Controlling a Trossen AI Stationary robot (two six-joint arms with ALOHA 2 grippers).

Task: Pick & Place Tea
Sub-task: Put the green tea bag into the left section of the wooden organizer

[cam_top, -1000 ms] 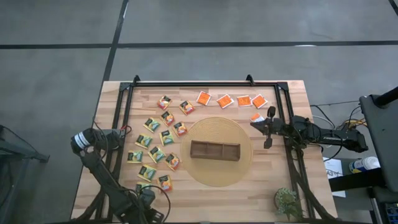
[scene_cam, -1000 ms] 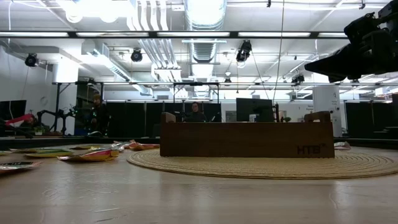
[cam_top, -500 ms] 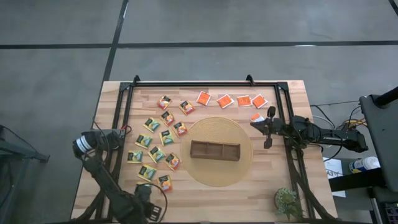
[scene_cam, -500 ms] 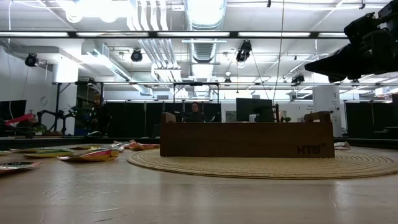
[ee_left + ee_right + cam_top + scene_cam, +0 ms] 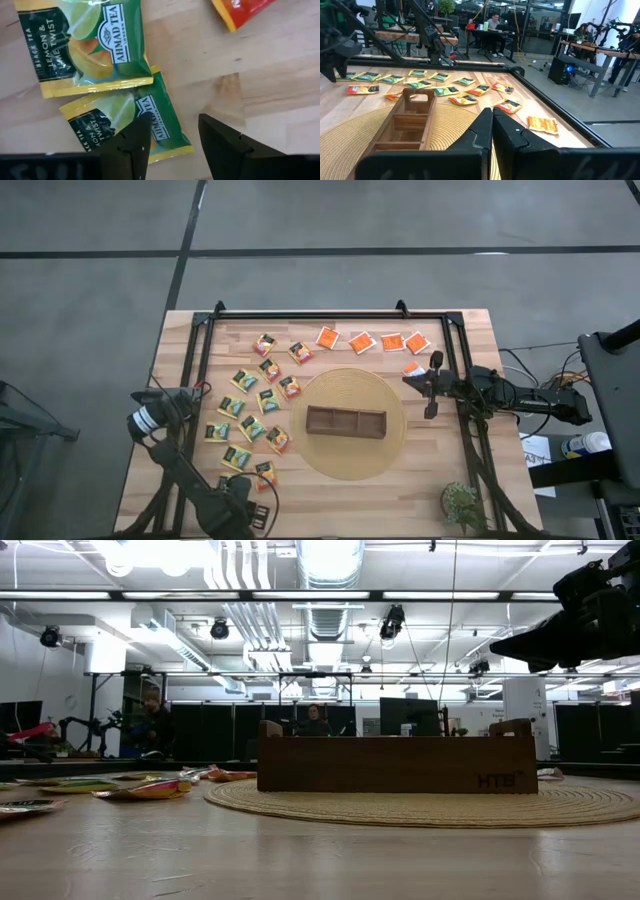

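Left gripper (image 5: 172, 142), fingers spread and holding nothing, hovers over a green-and-yellow tea sachet (image 5: 127, 130) near the table's (image 5: 330, 500) seven o'clock corner. Right gripper (image 5: 432, 390) waits shut at three o'clock of the wooden tray (image 5: 345, 422). Every compartment looks empty, so by my reading all the sorting remains.

A grey floor (image 5: 330, 215) crossed by dark lines is seen around the wooden bench (image 5: 340, 505). Overhead, silver ducts (image 5: 330, 565) and strip lights (image 5: 120, 595) are hung from the ceiling. Desks (image 5: 412, 36) with seated people (image 5: 494, 22) are seen behind, beside dark glazed partitions (image 5: 590, 735).
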